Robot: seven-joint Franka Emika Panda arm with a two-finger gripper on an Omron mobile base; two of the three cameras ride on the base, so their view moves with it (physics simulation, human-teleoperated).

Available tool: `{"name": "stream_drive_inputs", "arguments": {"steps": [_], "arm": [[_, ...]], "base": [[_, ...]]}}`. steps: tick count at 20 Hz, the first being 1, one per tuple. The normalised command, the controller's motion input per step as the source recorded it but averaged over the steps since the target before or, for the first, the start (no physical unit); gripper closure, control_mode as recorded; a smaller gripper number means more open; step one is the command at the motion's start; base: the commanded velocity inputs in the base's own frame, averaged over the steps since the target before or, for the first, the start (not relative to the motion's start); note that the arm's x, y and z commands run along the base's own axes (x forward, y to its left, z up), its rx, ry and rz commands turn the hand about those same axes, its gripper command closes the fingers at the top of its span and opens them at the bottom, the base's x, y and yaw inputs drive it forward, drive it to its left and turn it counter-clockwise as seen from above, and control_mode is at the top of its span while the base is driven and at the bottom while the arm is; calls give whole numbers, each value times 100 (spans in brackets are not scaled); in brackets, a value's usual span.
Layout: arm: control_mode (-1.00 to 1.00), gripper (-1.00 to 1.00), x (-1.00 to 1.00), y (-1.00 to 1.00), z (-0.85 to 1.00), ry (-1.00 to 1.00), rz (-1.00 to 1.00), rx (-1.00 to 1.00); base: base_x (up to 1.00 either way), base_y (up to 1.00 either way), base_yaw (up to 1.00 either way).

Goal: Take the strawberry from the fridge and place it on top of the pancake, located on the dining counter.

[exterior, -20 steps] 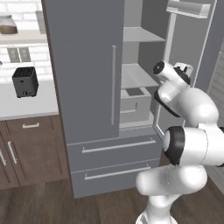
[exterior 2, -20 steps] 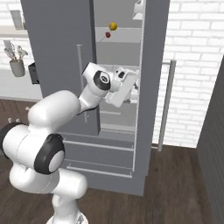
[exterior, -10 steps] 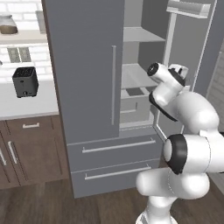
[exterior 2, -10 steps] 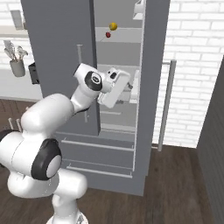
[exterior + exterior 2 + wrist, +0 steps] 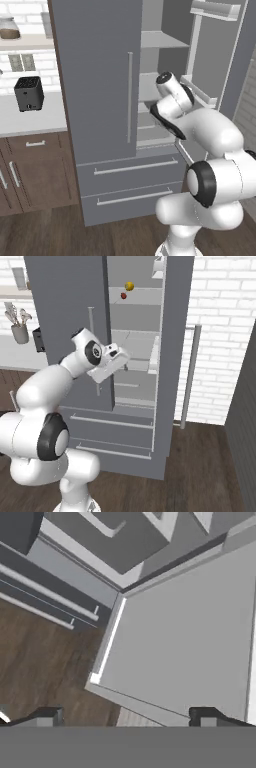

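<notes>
Fridge point(image 5: 100, 100) fills the middle of the left base view, its left door shut with a long bar handle, its right door point(image 5: 225, 60) swung open at the upper right, and two drawers with horizontal handles below. In the right base view the fridge point(image 5: 65, 316) stands at centre, the open door edge-on at centre right, pale shelves visible between.

Arm point(image 5: 215, 150) rises from the lower right of the left base view and bends up toward the open compartment at frame centre; in the right base view it climbs from the lower left, the hand reaching the middle shelves.

Gripper point(image 5: 121, 358) sits just inside the fridge opening in the right base view, centre of frame. In the hand view its two dark fingertips point(image 5: 47, 715) stand at the bottom corners, spread wide with nothing between them, over the open door and wood floor.

Toaster point(image 5: 28, 93) sits on the wall counter at the left of the left base view.

Strawberry point(image 5: 123, 295) lies on an upper shelf, top centre of the right base view, just beside and below a yellow fruit point(image 5: 129, 286), well above the gripper.
</notes>
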Motion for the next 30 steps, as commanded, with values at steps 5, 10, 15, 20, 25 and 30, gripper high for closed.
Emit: {"name": "stream_drive_inputs", "arguments": {"steps": [5, 10, 15, 20, 25, 30], "arm": [[-100, -100, 30, 96, -33, -3, -6, 65], [-100, -100, 35, 65, 14, -33, -17, 39], [-100, -100, 27, 68, 68, -43, -12, 11], [-100, -100, 28, 24, 82, -7, -14, 3], [-100, -100, 20, 19, 55, -1, -10, 3], [-100, -100, 18, 17, 4, -10, 0, 1]], "base": [[0, 0, 0], [0, 0, 0], [0, 0, 0], [0, 0, 0], [0, 0, 0], [0, 0, 0]]}}
